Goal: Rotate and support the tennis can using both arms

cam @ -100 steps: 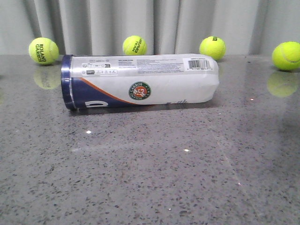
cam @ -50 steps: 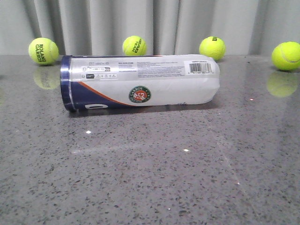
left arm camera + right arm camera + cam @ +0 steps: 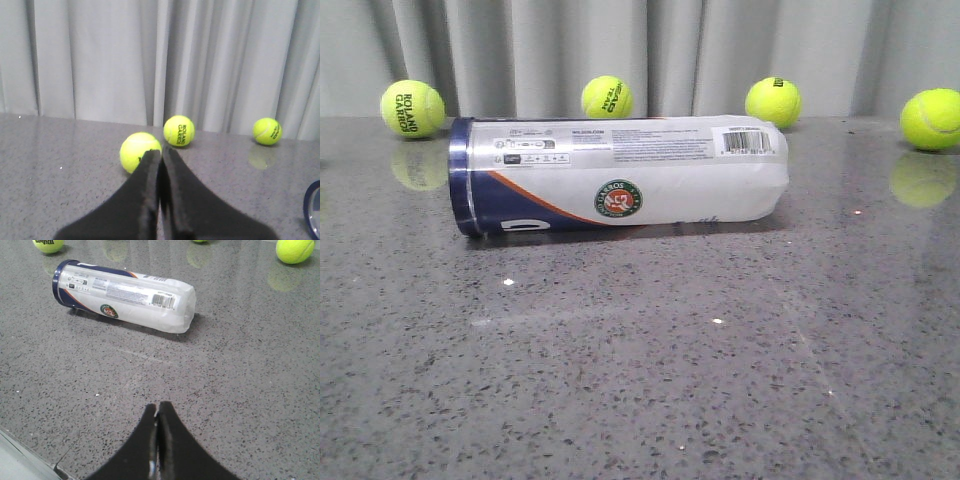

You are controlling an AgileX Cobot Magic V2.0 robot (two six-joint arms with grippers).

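Observation:
The tennis can (image 3: 620, 176) lies on its side on the grey speckled table, navy band to the left, clear ribbed base to the right, round logo facing me. It also shows in the right wrist view (image 3: 125, 295), well beyond my right gripper (image 3: 158, 407), which is shut and empty over bare table. My left gripper (image 3: 161, 152) is shut and empty; only a blue rim of the can (image 3: 312, 210) shows at that view's edge. Neither gripper shows in the front view.
Several yellow-green tennis balls stand along the grey curtain at the back: one far left (image 3: 412, 108), one behind the can (image 3: 607, 97), one to its right (image 3: 773, 102), one far right (image 3: 931, 119). One ball (image 3: 139, 151) lies just beyond the left fingertips. A table edge (image 3: 30, 450) is near the right gripper.
The can has rolled slightly about its long axis: the barcode and logo sit a little differently than a second ago. The balls have not moved.

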